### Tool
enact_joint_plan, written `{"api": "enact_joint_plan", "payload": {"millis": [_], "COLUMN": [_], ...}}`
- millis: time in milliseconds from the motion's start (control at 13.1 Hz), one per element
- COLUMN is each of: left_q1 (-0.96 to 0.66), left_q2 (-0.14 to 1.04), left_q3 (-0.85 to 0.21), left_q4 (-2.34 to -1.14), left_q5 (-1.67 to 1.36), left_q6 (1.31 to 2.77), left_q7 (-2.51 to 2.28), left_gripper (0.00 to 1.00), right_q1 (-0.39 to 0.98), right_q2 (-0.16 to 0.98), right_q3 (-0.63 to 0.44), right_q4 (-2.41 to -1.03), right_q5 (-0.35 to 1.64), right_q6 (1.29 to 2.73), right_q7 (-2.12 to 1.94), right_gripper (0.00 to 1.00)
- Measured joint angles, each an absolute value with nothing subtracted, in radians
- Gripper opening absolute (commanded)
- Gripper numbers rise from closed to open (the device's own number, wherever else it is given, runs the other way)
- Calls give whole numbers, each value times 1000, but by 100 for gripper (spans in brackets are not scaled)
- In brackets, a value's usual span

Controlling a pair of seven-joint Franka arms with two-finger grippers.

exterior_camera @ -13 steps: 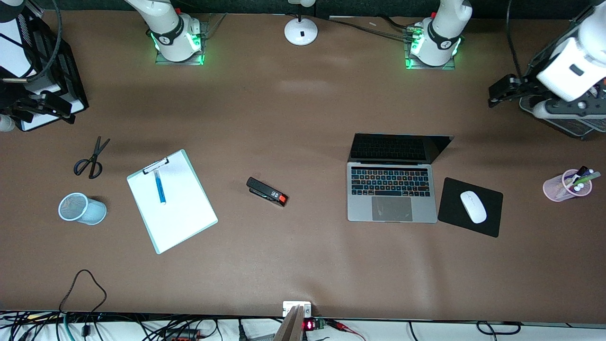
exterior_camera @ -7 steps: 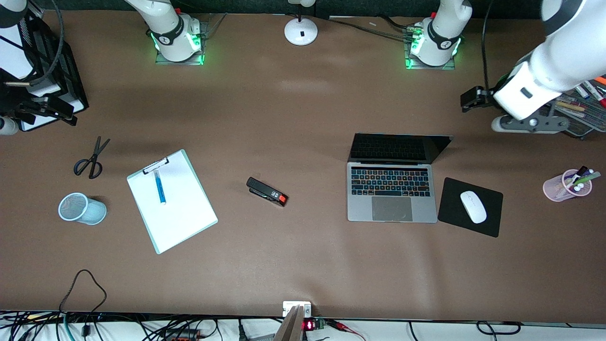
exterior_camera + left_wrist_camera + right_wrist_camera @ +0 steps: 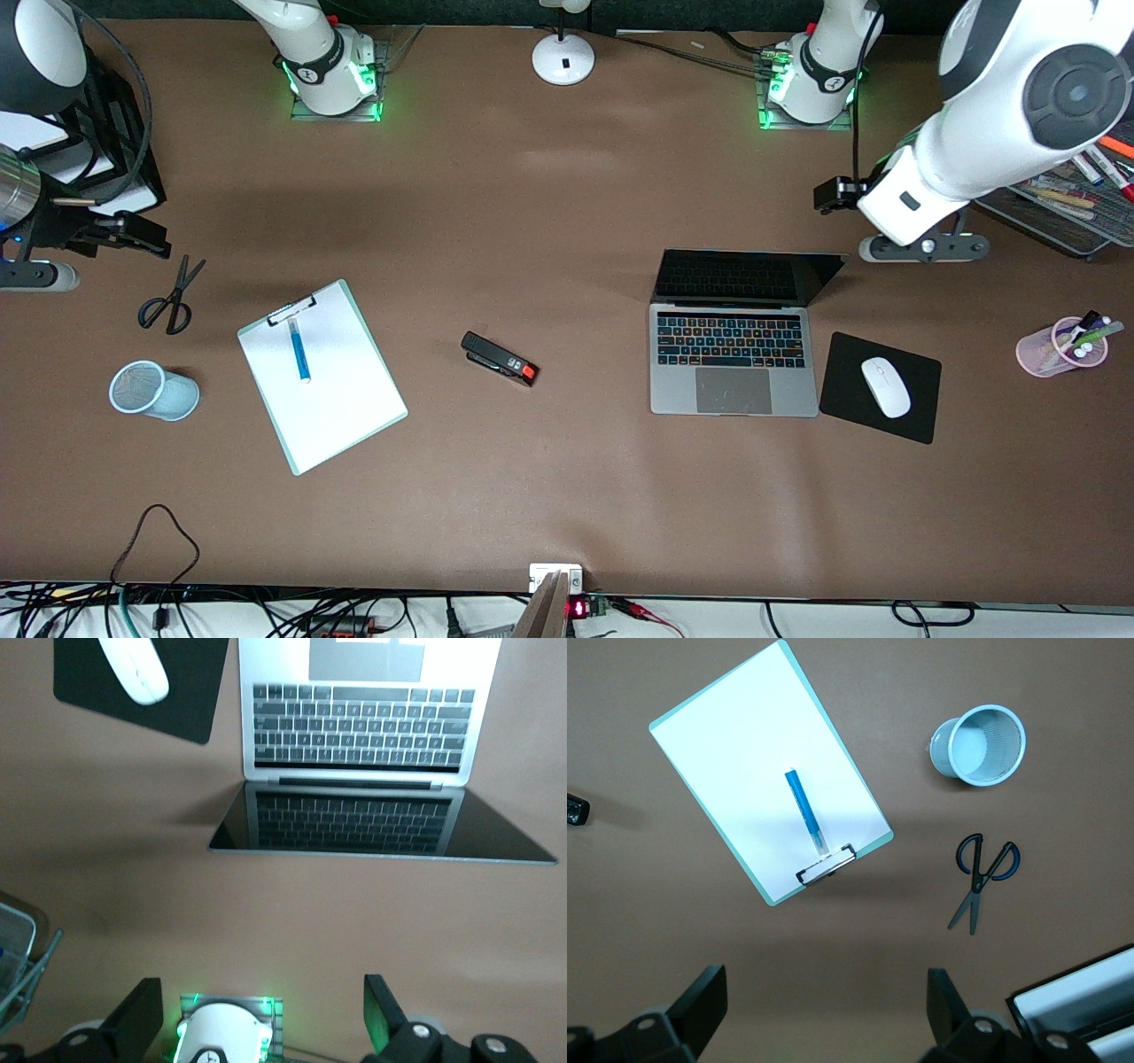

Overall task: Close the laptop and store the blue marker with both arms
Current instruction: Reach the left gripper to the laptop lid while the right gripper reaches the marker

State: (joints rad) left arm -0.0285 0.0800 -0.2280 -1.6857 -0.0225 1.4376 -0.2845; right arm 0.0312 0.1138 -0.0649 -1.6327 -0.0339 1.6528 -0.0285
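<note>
Laptop open, blue marker on clipboard, both grippers up and empty

Laptop (image 3: 733, 354) sits open on the table (image 3: 567, 496), lid tilted back, keyboard showing. Left gripper (image 3: 266, 1019) hangs in the air over bare table near the lid's top edge, toward the arm bases; fingers (image 3: 383, 1008) spread wide, nothing between them, not touching the lid. In the left wrist view the screen edge lies just ahead of the fingertips, w/ the mouse (image 3: 886, 387) on its black pad (image 3: 842, 390) beside the laptop, well apart from the fingers.

Blue marker (image 3: 299, 348) lies flat on the white clipboard (image 3: 337, 408), one end near the clip. Right gripper (image 3: 824, 1010) is up over bare table close to the scissors (image 3: 171, 299), fingers (image 3: 943, 997) wide open and empty. In the right wrist view the marker is ahead of the fingers, roughly centred between them but well apart; scissors and mesh cup (image 3: 152, 390) sit off to one side of them.

Stapler (image 3: 500, 358) lies between clipboard and laptop, well apart from both grippers.
</note>
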Motion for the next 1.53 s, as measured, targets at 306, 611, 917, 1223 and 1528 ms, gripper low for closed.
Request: {"api": "enact_joint_plan", "payload": {"millis": [306, 611, 917, 1223, 1528], "left_q1": [-28, -29, -42, -55, -74], "left_q2": [103, 128, 161, 198, 244], "left_q3": [-237, -253, -259, -261, -261], "left_q4": [-1702, -1704, -1706, -1706, -1706], "left_q5": [-23, -23, -23, -48, -60], "left_q6": [1386, 1353, 1321, 1284, 1276], "left_q7": [-289, -305, -307, -320, -337], "left_gripper": [100, 100, 100, 100, 100], "right_q1": [61, 95, 96, 99, 96], "right_q2": [196, 296, 395, 482, 561], "right_q3": [-61, -61, -61, -61, -61], "right_q4": [-1633, -1633, -1633, -1633, -1631], "right_q5": [-31, -31, -31, -27, 69], "right_q6": [1715, 1797, 1845, 1902, 1994], "right_q7": [-34, -34, -34, -50, -121], "right_gripper": [100, 100, 100, 100, 100]}}
